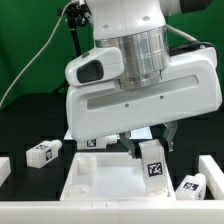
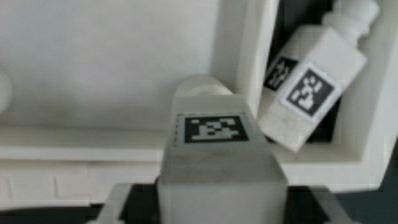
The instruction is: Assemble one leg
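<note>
My gripper (image 1: 147, 150) is shut on a leg (image 1: 154, 168), a stubby white block with a black-and-white tag, and holds it upright over the right near corner of the large white square tabletop piece (image 1: 95, 182). In the wrist view the held leg (image 2: 217, 140) stands between the jaws of the gripper (image 2: 217, 200), its far end at the tabletop's (image 2: 107, 70) raised corner. A second leg (image 2: 306, 85) lies tilted on the black table just outside that edge; it also shows in the exterior view (image 1: 190, 185).
Another leg (image 1: 42, 152) lies on the exterior view's left. A tagged white part (image 1: 100, 143) sits behind the tabletop piece under the arm. White pieces stand at the left edge (image 1: 4, 170) and right edge (image 1: 212, 170).
</note>
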Controlling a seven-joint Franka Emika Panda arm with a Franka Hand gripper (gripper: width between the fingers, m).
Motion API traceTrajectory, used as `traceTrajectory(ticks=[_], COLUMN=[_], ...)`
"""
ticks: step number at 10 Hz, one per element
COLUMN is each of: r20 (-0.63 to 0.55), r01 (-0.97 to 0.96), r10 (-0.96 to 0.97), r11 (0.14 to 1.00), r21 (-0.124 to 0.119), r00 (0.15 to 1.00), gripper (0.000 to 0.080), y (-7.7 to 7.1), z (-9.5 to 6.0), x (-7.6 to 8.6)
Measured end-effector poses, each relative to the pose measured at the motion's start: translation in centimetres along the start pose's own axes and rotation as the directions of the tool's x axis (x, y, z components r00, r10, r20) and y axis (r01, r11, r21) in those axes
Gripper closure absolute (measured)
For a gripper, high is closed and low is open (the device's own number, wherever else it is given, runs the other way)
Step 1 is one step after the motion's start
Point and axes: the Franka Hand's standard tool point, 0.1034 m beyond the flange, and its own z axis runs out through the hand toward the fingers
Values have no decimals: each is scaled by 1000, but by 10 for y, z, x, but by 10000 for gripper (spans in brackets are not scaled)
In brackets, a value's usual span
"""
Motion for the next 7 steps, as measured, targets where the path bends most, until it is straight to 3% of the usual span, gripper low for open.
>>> traceTrajectory(ticks=[3,7], r20=[-15,-1], r01=[-353,-742], r10=[353,742], r11=[935,670], r21=[3,-2], r00=[935,670], gripper=[517,517], y=[-17,-38], z=[3,8], x=[-1,-3])
